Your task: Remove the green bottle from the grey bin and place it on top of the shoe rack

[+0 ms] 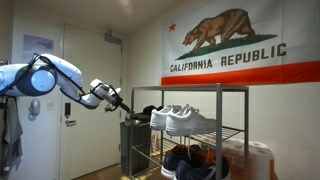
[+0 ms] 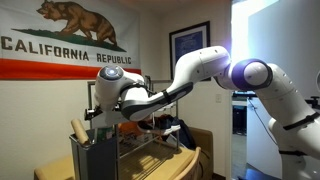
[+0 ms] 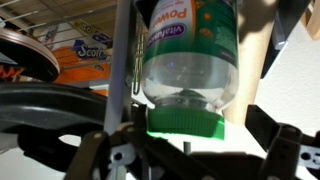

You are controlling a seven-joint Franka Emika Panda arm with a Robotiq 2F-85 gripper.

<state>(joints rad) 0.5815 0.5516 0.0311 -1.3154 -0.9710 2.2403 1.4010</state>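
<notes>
In the wrist view the green bottle (image 3: 190, 60), clear with a green label and green cap, fills the middle, cap towards the camera. My gripper (image 3: 186, 145) is open around it at the cap end, fingers on either side. In both exterior views the gripper (image 1: 119, 99) (image 2: 101, 112) hovers just above the open top of the grey bin (image 1: 130, 146) (image 2: 95, 158). The shoe rack (image 1: 196, 91) stands right beside the bin, and one of its tubes (image 3: 125, 60) shows just left of the bottle. The bottle is hard to make out in the exterior views.
White sneakers (image 1: 181, 120) sit on the rack's upper shelf, with darker shoes below. A white and orange container (image 1: 256, 160) stands by the rack. A cardboard tube (image 2: 78, 130) pokes out of the bin. A flag hangs on the wall behind.
</notes>
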